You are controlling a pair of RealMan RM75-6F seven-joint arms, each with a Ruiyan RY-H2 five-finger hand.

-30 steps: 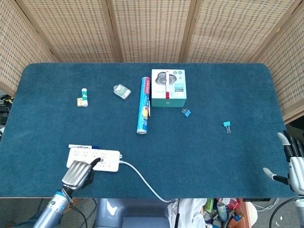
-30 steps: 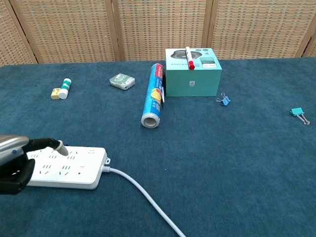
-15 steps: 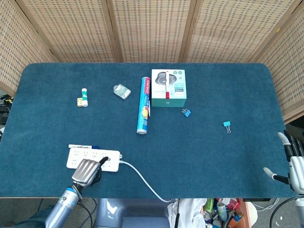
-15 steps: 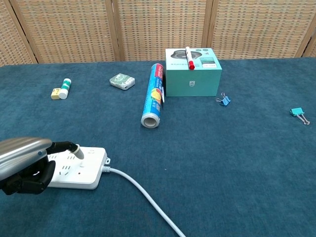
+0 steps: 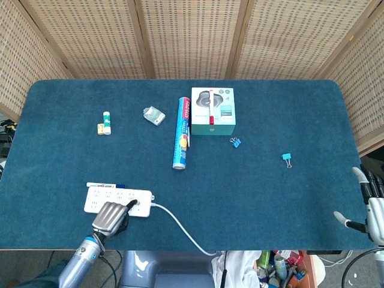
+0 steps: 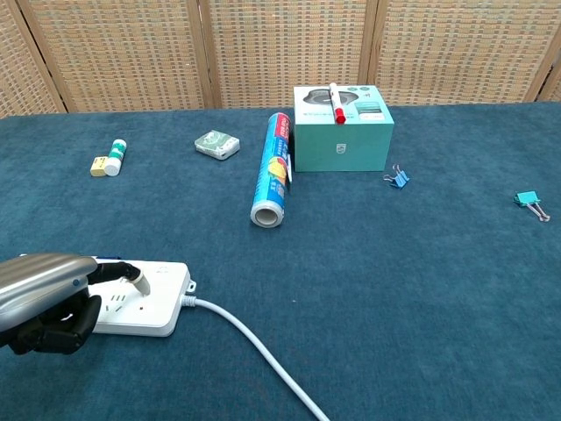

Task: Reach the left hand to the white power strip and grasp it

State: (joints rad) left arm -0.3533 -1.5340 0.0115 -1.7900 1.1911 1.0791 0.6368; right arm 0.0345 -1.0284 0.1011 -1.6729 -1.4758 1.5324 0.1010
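Observation:
The white power strip (image 5: 127, 197) lies near the table's front left edge, and its white cable (image 5: 180, 227) trails right and off the front. My left hand (image 5: 111, 217) reaches over the strip's near side, with only its index finger stretched out onto the top of the strip. In the chest view the left hand (image 6: 44, 294) covers the left part of the power strip (image 6: 153, 298), one finger stretched out onto its top face, the thumb low at the front. The strip lies flat on the cloth. My right hand (image 5: 372, 207) hangs past the table's right front corner, fingers apart, holding nothing.
A pen (image 5: 102, 185) lies just behind the strip. Farther back are a glue stick (image 5: 107, 122), a small packet (image 5: 154, 115), a blue roll (image 5: 182, 133), and a teal box (image 5: 212, 111) with a red marker on top. Two blue binder clips (image 5: 236, 143) (image 5: 287, 158) lie to the right.
My left hand slid right along the strip and forward onto it, then settled lower, its outstretched finger coming down onto the top. The strip and the right hand stayed still.

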